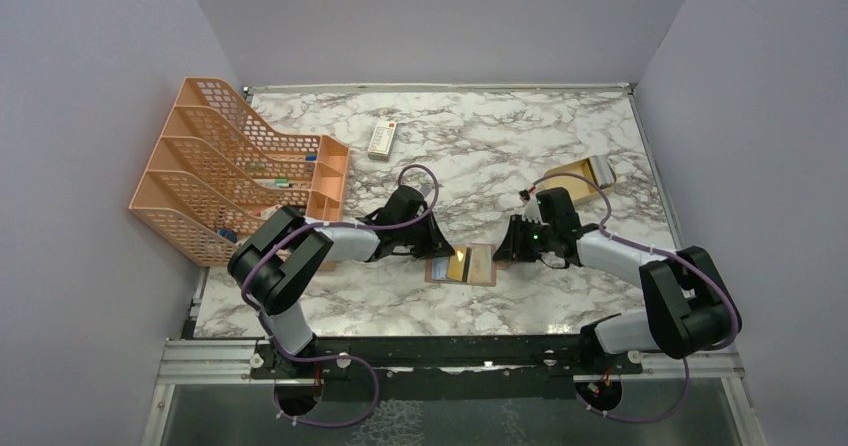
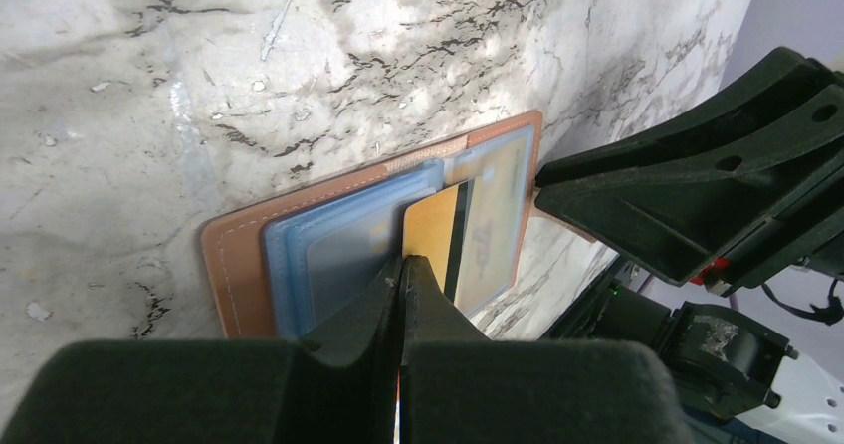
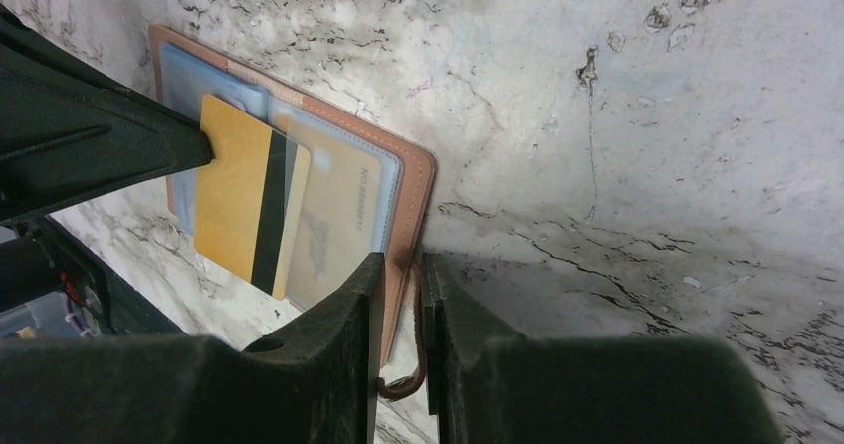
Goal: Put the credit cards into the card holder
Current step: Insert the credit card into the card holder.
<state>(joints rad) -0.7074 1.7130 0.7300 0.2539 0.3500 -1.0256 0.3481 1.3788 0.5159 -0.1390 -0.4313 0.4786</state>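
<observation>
The brown card holder (image 1: 484, 272) lies open on the marble table, also in the left wrist view (image 2: 234, 260) and the right wrist view (image 3: 418, 180). A gold-yellow credit card (image 1: 461, 263) with a black stripe lies over its clear slots, one end tucked into a slot (image 3: 234, 200) (image 2: 433, 230). My left gripper (image 2: 403, 265) is shut on the card's near edge. My right gripper (image 3: 400, 265) is part open around the holder's right edge and clasp tab (image 3: 408, 379). Other cards sit in a tan box (image 1: 582, 176) at the right.
An orange mesh file rack (image 1: 230, 171) stands at the left. A white oblong remote-like item (image 1: 381, 138) lies at the back middle. The two arms meet at the holder near the table's front middle.
</observation>
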